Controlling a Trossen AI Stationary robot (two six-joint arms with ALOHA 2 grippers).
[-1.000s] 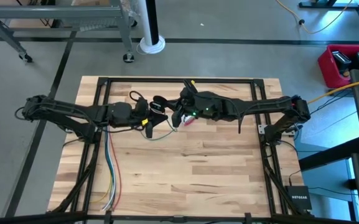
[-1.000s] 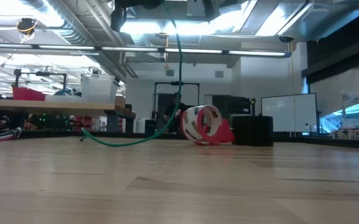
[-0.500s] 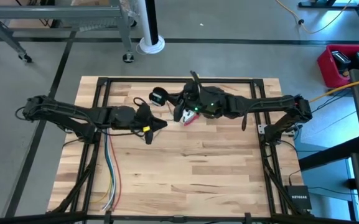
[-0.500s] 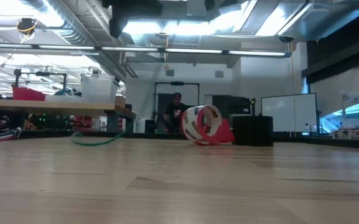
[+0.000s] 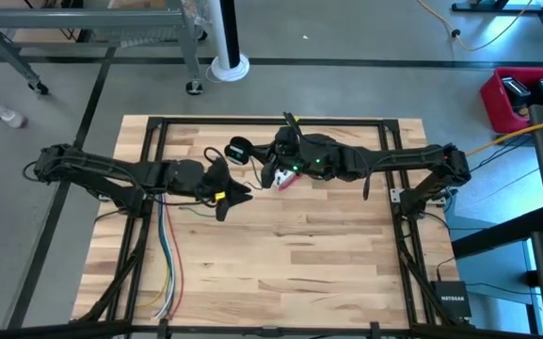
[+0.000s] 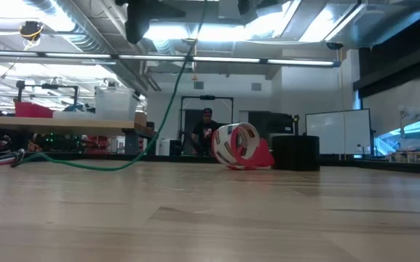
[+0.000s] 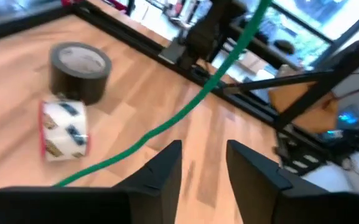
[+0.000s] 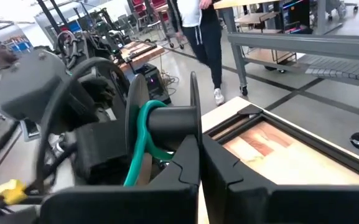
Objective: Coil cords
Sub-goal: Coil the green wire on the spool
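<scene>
The thin green cord [image 6: 159,120] is wound at one end on its black round end piece [image 8: 167,118]. From there it slants down, and its lower stretch [image 6: 71,161] lies on the table toward the left. My right gripper [image 8: 199,155] is shut on that end piece, high above the table's far middle [image 5: 269,160]. My left gripper [image 7: 204,168] stands open just left of it [image 5: 240,193]. The cord [image 7: 185,115] crosses in front of the left fingertips without touching them. My right gripper pinches the thin flange [image 8: 193,118] of the round end piece between its two fingers, which reach out about level toward the table's left. The end piece is lifted clear of the table. Green turns sit on its hub [image 8: 145,134], and the cord hangs slack below.
A white-and-red tape roll [image 7: 64,127] and a dark grey roll [image 7: 79,65] sit on the table under the right arm. Long coloured wires [image 5: 167,254] run along the left side to the near edge. A person [image 8: 198,25] walks beyond the left edge.
My left gripper has opened and let go of the cord while shifting slightly. The cord's hanging loop dropped from it onto the table. The cord now runs from the end piece straight down to the left part of the table.
</scene>
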